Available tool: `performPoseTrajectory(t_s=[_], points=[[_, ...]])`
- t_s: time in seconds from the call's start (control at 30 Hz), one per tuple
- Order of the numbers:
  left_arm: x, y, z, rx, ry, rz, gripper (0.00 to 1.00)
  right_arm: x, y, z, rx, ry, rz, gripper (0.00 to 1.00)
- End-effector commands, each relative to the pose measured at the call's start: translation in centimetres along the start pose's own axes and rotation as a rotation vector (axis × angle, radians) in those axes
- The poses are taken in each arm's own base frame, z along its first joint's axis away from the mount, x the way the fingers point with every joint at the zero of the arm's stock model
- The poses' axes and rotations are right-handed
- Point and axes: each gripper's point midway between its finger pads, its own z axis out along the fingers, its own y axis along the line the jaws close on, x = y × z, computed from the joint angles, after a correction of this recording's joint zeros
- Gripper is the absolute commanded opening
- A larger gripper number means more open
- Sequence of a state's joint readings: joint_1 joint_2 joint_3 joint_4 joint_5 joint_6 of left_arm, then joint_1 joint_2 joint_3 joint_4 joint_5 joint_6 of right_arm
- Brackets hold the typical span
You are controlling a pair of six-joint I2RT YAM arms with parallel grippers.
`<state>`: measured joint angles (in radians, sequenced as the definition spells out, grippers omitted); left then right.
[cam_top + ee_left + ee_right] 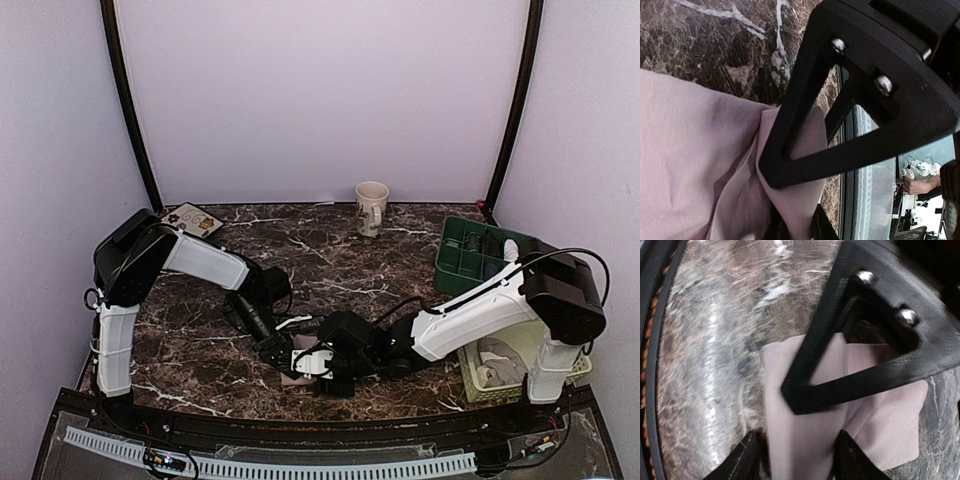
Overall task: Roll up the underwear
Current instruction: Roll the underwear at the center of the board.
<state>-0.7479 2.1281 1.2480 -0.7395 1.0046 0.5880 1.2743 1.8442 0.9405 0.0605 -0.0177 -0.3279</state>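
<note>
Counts: two arms, two grippers, one pink underwear in view, two baskets, one mug, one card.

Near edge of the surface [330, 260], centre: both grippers meet low over the pink underwear [695, 150]. It lies on the dark marble-pattern top, just in from the near edge. The top view shows only a small pink patch of it under the gripper bodies.

Garment look: dusty pink, soft matte cloth, mostly flat with shallow creases. One edge is bunched into a raised fold. The right wrist view shows layers overlapping at one end.

Left gripper [794, 226]: nearly closed, pinching the raised fold on the garment's left side. Cloth is pulled up between its fingers.

Right gripper [798, 460]: jaws apart, one finger on each side of a strip of the pink cloth, tips down at the surface. The cloth sits between them but does not look clamped. That view is blurred.

Near right: pale basket [480, 392] behind the right arm's base, with a light-coloured cloth heap inside; cannot tell what kind.

Farther right: green basket [452, 262], partly hidden by the right arm; contents are too dark to tell.

Far, right of centre: one beige mug [372, 207], upright near the back wall.

Far left: one patterned card [196, 220], flat on the surface by the back corner.
</note>
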Motion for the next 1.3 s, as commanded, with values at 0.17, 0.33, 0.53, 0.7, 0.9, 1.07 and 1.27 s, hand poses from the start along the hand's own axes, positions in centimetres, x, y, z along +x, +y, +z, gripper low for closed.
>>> performPoseTrajectory(t_s=[0.17,0.33,0.53,0.7,0.9,1.07,1.27], points=[[4.3,4.1,0.7,-0.172,0.163,-0.049,0.26,1.6,0.6,1.1,-0.041,0.075,0.014,0.10],[2.0,4.1,-3.7,-0.278,0.020,-0.039,0.52,2.1,2.5,0.4,-0.153,0.091,0.094,0.00],[-1.5,3.5,-14.4,-0.659,-0.198,0.061,0.66,1.9,3.7,0.0,-0.300,0.082,0.251,0.00],[-4.2,-0.1,-23.0,-1.032,-0.375,0.200,0.69,1.3,4.4,-0.2,-0.430,0.091,0.356,0.00],[-5.9,-7.9,-27.1,-1.135,-0.686,0.390,0.99,1.7,4.2,1.0,-0.552,0.204,0.506,0.00],[-3.1,-9.6,-22.9,-0.978,-0.601,0.446,0.99,2.3,4.4,1.6,-0.653,0.252,0.639,0.00],[0.4,-11.0,-15.9,-0.897,-0.540,0.583,0.98,4.0,4.8,2.7,-0.773,0.362,0.806,0.00]])
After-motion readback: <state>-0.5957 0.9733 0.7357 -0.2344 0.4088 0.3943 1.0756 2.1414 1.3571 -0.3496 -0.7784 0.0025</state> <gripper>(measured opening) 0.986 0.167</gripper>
